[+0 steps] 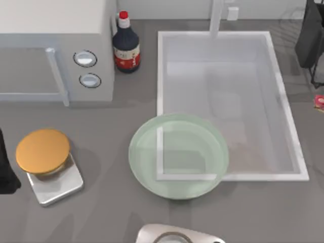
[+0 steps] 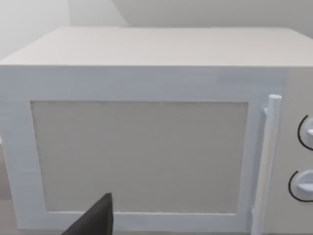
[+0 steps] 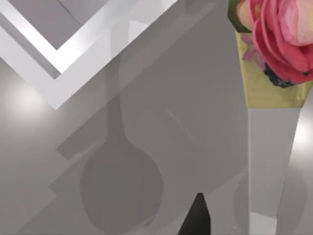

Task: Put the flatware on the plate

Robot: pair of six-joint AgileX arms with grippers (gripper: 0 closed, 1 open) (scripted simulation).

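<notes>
The pale green glass plate lies on the counter at the middle front, overlapping the sink's near left corner. The flatware is at the right. In the right wrist view a grey spoon-shaped shadow with a round bowl and thin handle falls on the counter beside the sink's corner. A dark tip of my right gripper shows just beside that shadow. My right arm is out of the top view. My left arm rests at the left edge, and my left gripper faces the microwave door.
A white microwave fills the back left, with a dark sauce bottle beside it. A wide white sink takes the middle right. An orange disc on a steel base sits front left. A pink flower on the flatware's yellow handle shows at the right.
</notes>
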